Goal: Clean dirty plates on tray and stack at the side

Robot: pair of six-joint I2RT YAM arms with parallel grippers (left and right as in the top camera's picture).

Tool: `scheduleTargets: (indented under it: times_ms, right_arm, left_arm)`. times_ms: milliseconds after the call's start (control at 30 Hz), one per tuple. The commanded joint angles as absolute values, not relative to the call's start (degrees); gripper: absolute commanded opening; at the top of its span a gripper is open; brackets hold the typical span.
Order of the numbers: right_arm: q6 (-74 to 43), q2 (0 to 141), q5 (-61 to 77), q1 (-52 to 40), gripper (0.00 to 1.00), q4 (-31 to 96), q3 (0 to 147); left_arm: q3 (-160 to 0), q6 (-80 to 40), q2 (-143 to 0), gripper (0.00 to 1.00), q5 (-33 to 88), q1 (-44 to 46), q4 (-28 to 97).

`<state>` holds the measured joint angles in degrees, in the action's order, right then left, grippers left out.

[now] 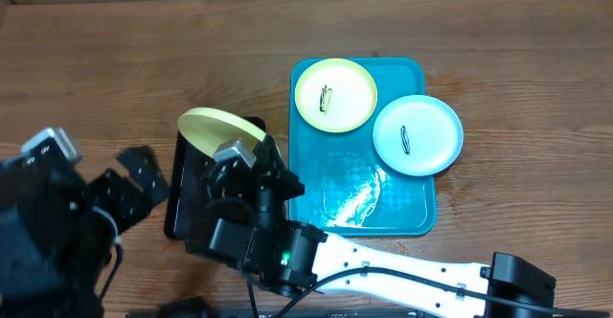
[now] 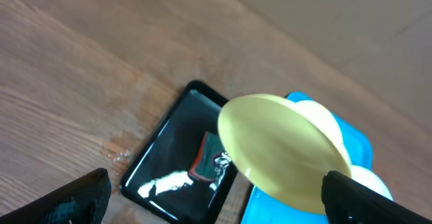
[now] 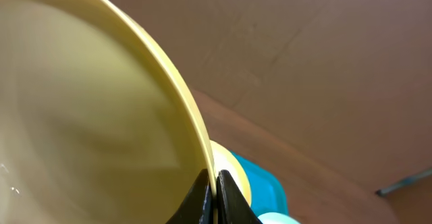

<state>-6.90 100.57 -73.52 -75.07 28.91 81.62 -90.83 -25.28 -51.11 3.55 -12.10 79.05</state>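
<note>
The right claw point(image 3: 214, 183) is clamped on the rim of 1 yellow plate point(image 1: 215, 126), tilting it over the wet black tray point(image 1: 179, 198), probably for washing. The left claw point(image 2: 214, 178) hovers at 9 o'clock, jaws apart. On the blue tray point(image 1: 412, 217), a marked green plate point(image 1: 335, 95) lies at 12 o'clock and a white plate point(image 1: 418, 135) at 3 o'clock.

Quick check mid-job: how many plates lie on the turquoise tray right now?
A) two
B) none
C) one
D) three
A: a yellow-green plate and a pale blue-white plate rest on the turquoise tray, while the third plate is held tilted by its rim in the right gripper above the black tray.
</note>
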Motion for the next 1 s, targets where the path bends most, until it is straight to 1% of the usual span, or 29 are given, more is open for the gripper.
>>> scheduleTargets:
  times_ms: [0,100,167,267,333,367,433,467,500,533,567,600,633,667,700,733,767,800,833,867,900,933,967]
  right_arm:
    - [-4.8,99.7,-76.7,-75.6,0.04,27.6,83.0]
    - [-2.4,99.7,-73.8,-75.3,0.04,26.1,83.0]
    - [-1.5,99.4,-78.3,-75.4,0.04,25.2,83.0]
    - [-0.6,99.5,-76.6,-75.5,0.04,22.8,83.0]
    - [1.9,99.3,-80.2,-75.5,0.04,21.9,83.0]
    - [1.1,99.2,-81.7,-75.5,0.04,21.6,83.0]
    - [-0.8,99.2,-77.2,-75.5,0.04,21.5,83.0]
    - [1.0,99.2,-73.9,-75.2,0.04,21.5,83.0]
    - [3.2,99.2,-73.6,-75.0,0.04,21.5,83.0]
    - [3.9,99.1,-76.7,-75.0,0.04,21.0,83.0]
    - [2.7,98.9,-80.2,-75.0,0.04,20.3,83.0]
    - [-0.2,98.9,-80.4,-75.1,0.04,19.9,83.0]
    - [-0.4,98.9,-76.4,-75.4,0.04,20.0,83.0]
    - [1.9,98.9,-73.3,-75.4,0.04,20.1,82.9]
    - [5.1,99.0,-72.4,-75.4,0.04,20.0,82.9]
    - [6.2,99.0,-75.1,-75.0,0.04,19.7,82.9]
    - [3.6,99.0,-78.0,-74.7,0.04,18.7,82.9]
    - [0.2,99.0,-77.3,-74.5,0.04,18.2,82.9]
    - [0.8,99.0,-73.5,-74.5,0.04,18.5,82.9]
    - [5.1,99.0,-70.9,-74.6,0.04,18.8,82.9]
    - [8.3,99.0,-72.1,-74.6,0.04,18.5,82.9]
    - [8.8,99.0,-75.8,-74.5,0.04,17.6,82.9]
    - [5.3,99.0,-78.5,-74.1,0.04,16.3,82.9]
  left_arm:
    - [-91.2,-24.4,-50.8,1.0,2.3,-12.4,78.8]
    - [-91.2,-24.4,-50.9,1.0,2.4,-12.4,79.0]
    - [-91.2,-24.4,-50.9,1.0,2.4,-12.4,79.0]
    - [-91.2,-24.4,-51.0,1.0,2.4,-12.4,79.0]
    - [-91.2,-24.4,-51.1,1.0,2.4,-12.4,79.0]
    - [-91.2,-24.4,-51.1,1.0,2.4,-12.4,79.0]
    - [-91.2,-24.4,-51.1,1.0,2.4,-12.4,79.1]
    - [-91.2,-24.4,-51.1,1.0,2.4,-12.4,79.1]
    - [-91.2,-24.4,-51.1,1.0,2.4,-12.4,79.1]
    - [-91.2,-24.4,-51.2,1.0,2.4,-12.4,79.1]
    - [-91.2,-24.4,-51.2,1.0,2.4,-12.4,79.1]
    - [-91.2,-24.4,-51.2,1.0,2.4,-12.4,79.1]
    - [-91.2,-24.4,-51.2,1.0,2.4,-12.4,79.1]
    - [-91.2,-24.4,-51.2,1.0,2.4,-12.4,79.1]
    - [-91.2,-24.4,-51.1,1.0,2.4,-12.4,79.1]
    - [-91.2,-24.4,-51.2,1.0,2.4,-12.4,79.1]
    - [-91.2,-24.4,-51.2,1.0,2.4,-12.4,79.1]
    - [-91.2,-24.4,-51.1,1.0,2.4,-12.4,79.1]
    - [-91.2,-24.4,-51.2,1.0,2.4,-12.4,79.1]
    - [-91.2,-24.4,-51.2,1.0,2.4,-12.4,79.1]
    - [-91.2,-24.4,-51.2,1.0,2.4,-12.4,79.1]
    - [-91.2,-24.4,-51.2,1.0,2.4,-12.4,79.1]
    - [-91.2,-24.4,-51.2,1.0,2.4,-12.4,79.1]
